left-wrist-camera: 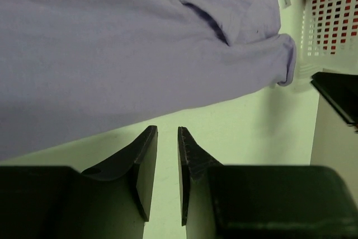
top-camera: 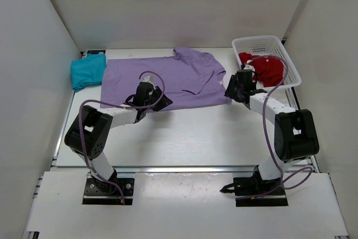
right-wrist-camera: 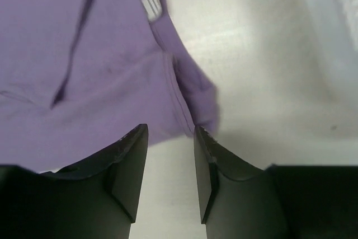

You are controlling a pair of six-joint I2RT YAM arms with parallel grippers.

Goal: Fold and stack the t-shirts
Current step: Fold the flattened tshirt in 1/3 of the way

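The lavender t-shirt (top-camera: 168, 82) lies spread flat at the back middle of the table. It also shows in the left wrist view (left-wrist-camera: 112, 54) and the right wrist view (right-wrist-camera: 84, 54). The teal t-shirt (top-camera: 88, 71) lies folded at the back left. The red t-shirt (top-camera: 267, 70) is bunched in the white basket (top-camera: 260, 40). My left gripper (top-camera: 159, 103) (left-wrist-camera: 168, 132) sits just short of the lavender shirt's near hem, its jaws a narrow gap apart and empty. My right gripper (top-camera: 230, 92) (right-wrist-camera: 170, 130) is open and empty at the shirt's near right corner.
The white mesh basket stands at the back right, close beside my right gripper, and shows in the left wrist view (left-wrist-camera: 335, 15). White walls enclose the table on three sides. The right gripper's black body shows at the right of the left wrist view (left-wrist-camera: 338, 93).
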